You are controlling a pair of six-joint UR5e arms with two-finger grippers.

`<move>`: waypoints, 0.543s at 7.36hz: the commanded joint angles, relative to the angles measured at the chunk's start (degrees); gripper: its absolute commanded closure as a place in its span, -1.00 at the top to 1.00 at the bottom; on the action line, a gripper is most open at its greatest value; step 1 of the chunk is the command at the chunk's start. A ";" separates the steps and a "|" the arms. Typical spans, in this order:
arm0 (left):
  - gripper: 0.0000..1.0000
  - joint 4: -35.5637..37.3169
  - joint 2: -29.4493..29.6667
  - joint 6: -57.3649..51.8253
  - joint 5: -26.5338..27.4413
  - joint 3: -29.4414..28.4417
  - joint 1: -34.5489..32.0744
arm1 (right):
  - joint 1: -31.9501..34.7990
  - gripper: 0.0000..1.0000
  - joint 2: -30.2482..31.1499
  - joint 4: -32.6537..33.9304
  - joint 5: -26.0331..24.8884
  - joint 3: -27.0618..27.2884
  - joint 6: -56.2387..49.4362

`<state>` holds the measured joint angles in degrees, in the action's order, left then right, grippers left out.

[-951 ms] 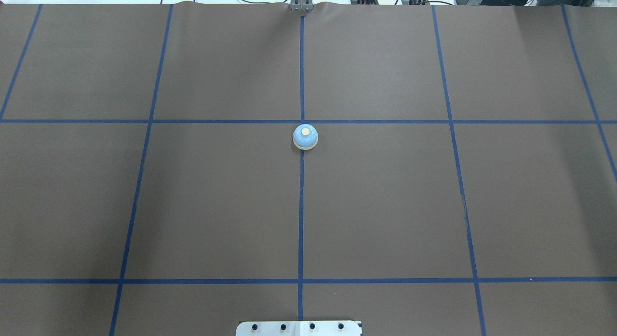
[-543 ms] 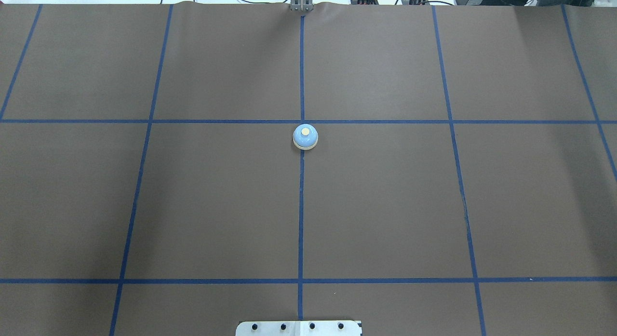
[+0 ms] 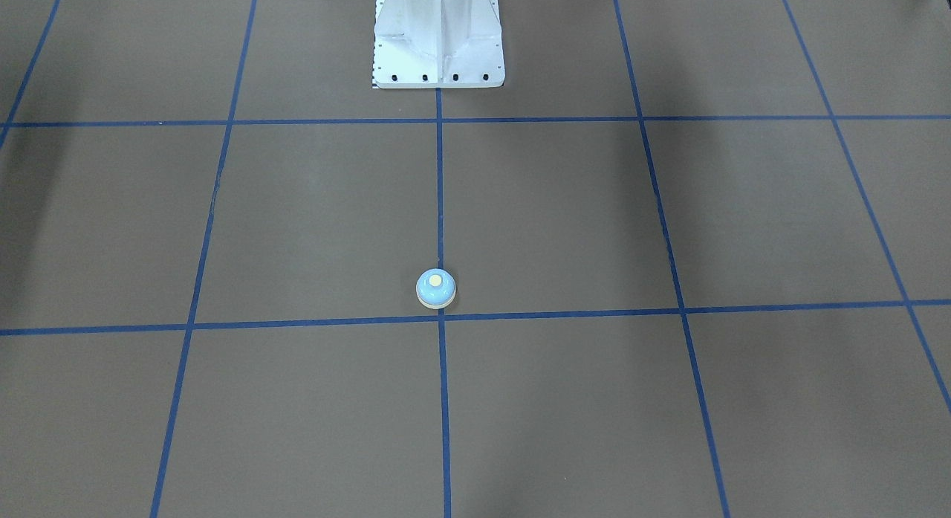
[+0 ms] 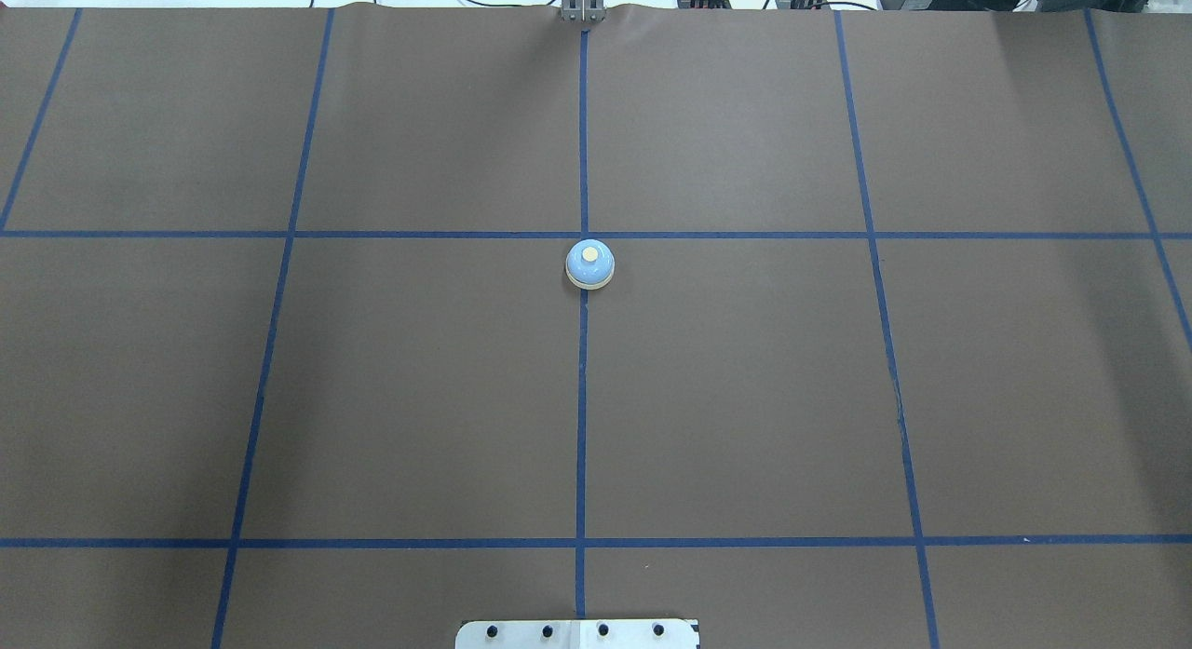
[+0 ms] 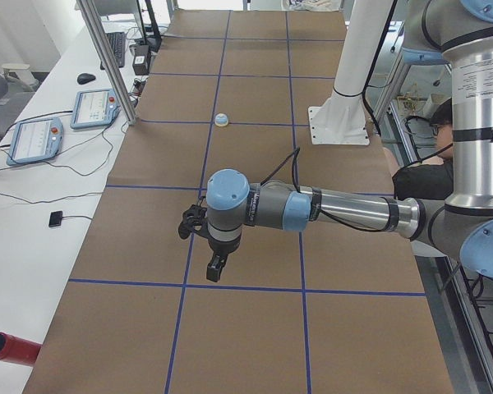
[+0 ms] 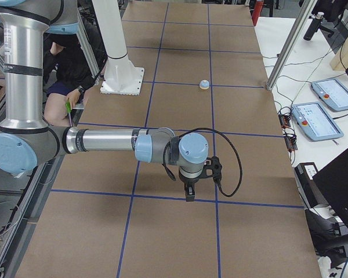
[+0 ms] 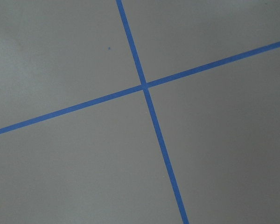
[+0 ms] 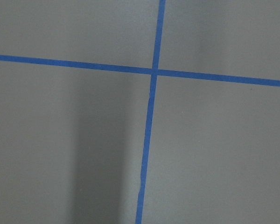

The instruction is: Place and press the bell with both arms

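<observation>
Left arm (image 5: 345, 212): the near big one in the left side view, stretched flat over the brown paper table (image 4: 745, 398). Left gripper (image 5: 217, 267) hangs off the wrist pointing down, above a blue tape line (image 5: 189, 254). Seen only from the side, so I cannot tell if its fingers are spread or pressed together. Nothing is seen in it. The left wrist camera gets only a tape crossing (image 7: 144, 86) on the paper.

Bell (image 4: 589, 264): upright at table centre, cream button on top. It stands alone, on the centre tape line, just at 6 o'clock of the middle crossing (image 4: 584, 235) in the overhead view. It is at 12 o'clock from the white pedestal (image 4: 577, 633), well apart. In the front view the bell (image 3: 435, 288) sits just at 12 o'clock of that crossing, with the pedestal (image 3: 438, 42) far up at 12. In the left side view the bell (image 5: 222, 120) is at 12 o'clock of the left gripper, well apart.

Right arm (image 6: 104, 141): the near big one in the right side view, also stretched flat over the table. Right gripper (image 6: 189, 191) points down near a tape line. Side view only, so I cannot tell its state either. The bell (image 6: 204, 84) is at about 12 o'clock from it, well apart. The right wrist camera shows a tape crossing (image 8: 155, 71).

Off the table: two tablets (image 5: 34, 139), a red tube (image 5: 12, 349), a seated person (image 6: 66, 75).
</observation>
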<state>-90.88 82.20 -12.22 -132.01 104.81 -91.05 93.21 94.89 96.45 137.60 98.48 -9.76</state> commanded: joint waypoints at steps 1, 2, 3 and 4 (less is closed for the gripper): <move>1.00 0.00 0.07 0.00 0.00 -0.22 0.00 | -0.05 1.00 0.03 -0.12 -0.05 0.05 -0.08; 1.00 -0.09 -0.02 0.00 0.00 -0.48 0.00 | -0.05 1.00 0.03 -0.03 -0.05 -0.04 -0.08; 1.00 -0.09 -0.02 -0.09 0.00 -0.83 0.00 | -0.05 1.00 0.03 -0.03 -0.05 -0.04 0.00; 1.00 -0.09 -0.37 -0.26 0.00 -0.84 0.00 | -0.05 1.00 0.03 -0.03 -0.05 -0.04 0.00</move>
<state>-90.95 82.09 -12.31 -132.01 104.14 -91.06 93.16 94.92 96.41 137.55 98.45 -9.79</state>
